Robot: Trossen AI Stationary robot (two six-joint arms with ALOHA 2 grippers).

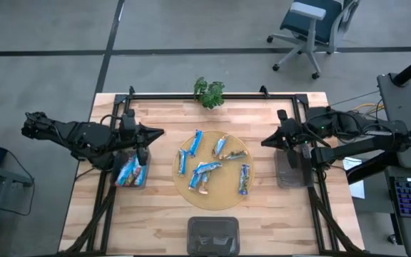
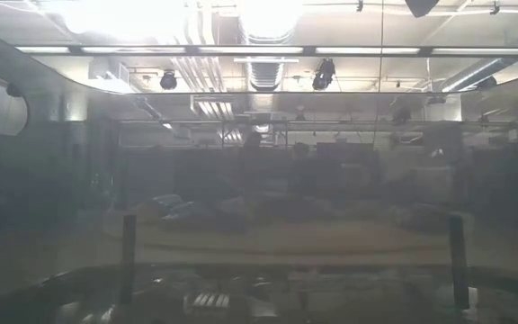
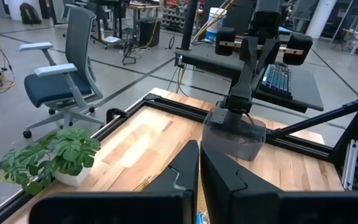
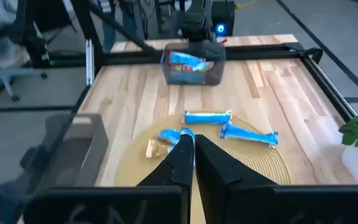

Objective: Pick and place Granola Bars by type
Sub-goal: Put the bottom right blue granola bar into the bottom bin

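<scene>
Several granola bars (image 1: pixel 204 170), mostly blue, lie scattered on a round wooden plate (image 1: pixel 223 198) at mid-table. The right wrist view shows several of them (image 4: pixel 207 116). More blue bars (image 1: pixel 128 171) lie in the clear bin (image 1: pixel 140 178) left of the plate. My left gripper (image 1: pixel 159 133) hovers shut above the table between that bin and the plate, its fingers (image 3: pixel 199 168) together with nothing between them. My right gripper (image 1: pixel 265 141) hovers shut at the plate's right, its fingertips (image 4: pixel 193 148) closed on nothing, well above the bars.
A grey bin (image 1: pixel 289 170) stands right of the plate, under my right arm, and another bin (image 1: pixel 212 234) sits at the near edge. A small potted plant (image 1: pixel 209 93) stands at the far edge. A black frame rail (image 1: pixel 212 96) borders the table.
</scene>
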